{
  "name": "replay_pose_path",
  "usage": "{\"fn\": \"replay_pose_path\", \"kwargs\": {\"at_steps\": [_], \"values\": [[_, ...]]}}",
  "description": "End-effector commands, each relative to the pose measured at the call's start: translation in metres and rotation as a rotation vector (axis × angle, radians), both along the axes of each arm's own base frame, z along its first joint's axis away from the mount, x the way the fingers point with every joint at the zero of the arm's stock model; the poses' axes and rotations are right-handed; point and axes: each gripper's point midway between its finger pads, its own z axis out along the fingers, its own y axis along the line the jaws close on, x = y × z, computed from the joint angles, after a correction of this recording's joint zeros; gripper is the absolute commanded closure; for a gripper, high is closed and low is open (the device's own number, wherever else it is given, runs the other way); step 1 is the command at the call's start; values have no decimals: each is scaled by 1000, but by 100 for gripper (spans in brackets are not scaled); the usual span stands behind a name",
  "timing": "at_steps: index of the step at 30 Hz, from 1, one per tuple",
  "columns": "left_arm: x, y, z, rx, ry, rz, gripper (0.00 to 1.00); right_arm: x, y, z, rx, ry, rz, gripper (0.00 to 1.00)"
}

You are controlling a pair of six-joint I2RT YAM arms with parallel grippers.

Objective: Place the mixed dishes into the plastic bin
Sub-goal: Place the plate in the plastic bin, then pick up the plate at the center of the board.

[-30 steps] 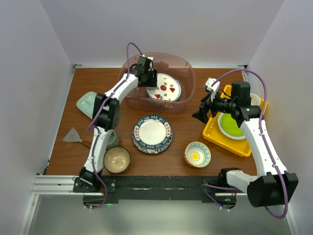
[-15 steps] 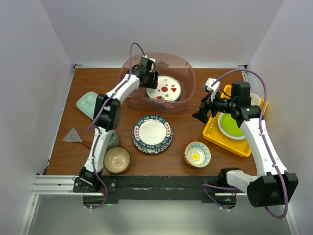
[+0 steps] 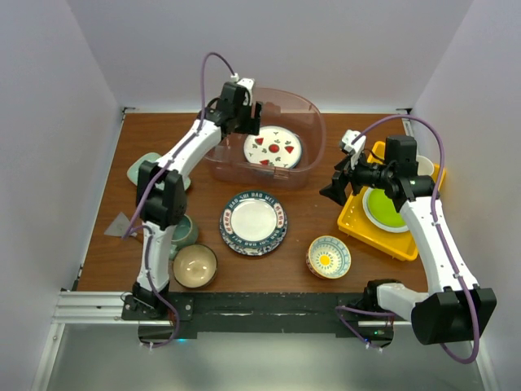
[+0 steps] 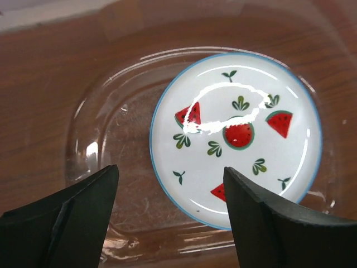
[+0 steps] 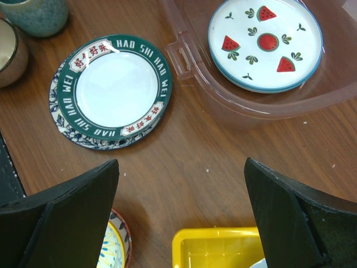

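The white plate with red fruit marks [image 3: 273,147] [image 4: 237,134] lies flat inside the plastic bin [image 3: 313,122] [image 4: 83,139]. My left gripper [image 3: 242,120] [image 4: 170,170] hangs open above the bin's left part, over the plate's edge, holding nothing. My right gripper [image 3: 334,191] [image 5: 181,162] stands wide open over bare table between bin and tray. On the table sit a green-rimmed plate stacked on the blue-patterned plate [image 3: 253,221] [image 5: 114,89], a small patterned bowl [image 3: 328,257], a tan bowl [image 3: 194,265], the teal mug [image 3: 183,230] and the mint square dish [image 3: 146,169], half hidden by the left arm.
A yellow tray [image 3: 358,224] [image 5: 223,245] at the right holds a lime-green plate [image 3: 384,210]. A grey triangular piece [image 3: 120,226] lies at the left edge. White walls close in the table on three sides.
My left gripper has opened wider and drawn up and back to the left, away from the fruit plate, which stays in the bin. The right arm has not moved.
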Motion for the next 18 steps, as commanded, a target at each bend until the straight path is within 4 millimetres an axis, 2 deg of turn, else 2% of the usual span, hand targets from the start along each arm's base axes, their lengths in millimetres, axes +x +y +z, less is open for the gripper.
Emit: {"fn": "replay_pose_path", "kwargs": {"at_steps": [1, 2, 3, 4, 5, 6, 7, 8, 9, 10, 11, 12, 13, 14, 15, 17, 18], "values": [[-3, 10, 104, -80, -237, -2, 17, -2, 2, 11, 7, -56, 35, 2], [-8, 15, 97, -79, -223, 2, 17, -3, 3, 10, 7, -55, 39, 2], [-13, 18, 120, -106, -274, 5, 17, -3, 3, 10, 6, -55, 43, 2], [-17, 20, 126, -125, -286, 6, 16, -4, 3, 9, 5, -57, 52, 2], [-22, 26, 118, -126, -274, 14, 14, -5, 4, 10, 5, -59, 56, 2], [-28, 30, 141, -149, -329, 15, 14, -5, 4, 9, 6, -58, 62, 2], [-32, 34, 146, -161, -339, 19, 13, -7, 5, 10, 8, -62, 75, 2], [-37, 39, 139, -158, -328, 26, 11, -8, 6, 10, 11, -64, 83, 2], [-43, 45, 159, -174, -374, 34, 9, -9, 7, 9, 13, -61, 90, 2], [-47, 48, 162, -179, -384, 37, 8, -10, 8, 8, 12, -63, 102, 2], [-51, 53, 157, -180, -381, 44, 6, -11, 9, 8, 16, -63, 113, 2], [-60, 58, 171, -189, -411, 49, 3, -12, 9, 8, 17, -66, 120, 2], [-64, 62, 173, -192, -422, 55, 0, -13, 10, 7, 18, -65, 130, 2], [-68, 67, 166, -189, -419, 60, 0, -14, 11, 7, 21, -67, 139, 2], [-77, 71, 180, -202, -451, 61, 0, -14, 12, 8, 23, -72, 146, 2], [-85, 78, 178, -205, -464, 71, 0, -15, 12, 10, 24, -77, 151, 2], [-93, 82, 191, -216, -494, 74, 0, -15, 13, 11, 25, -80, 156, 2]]}}
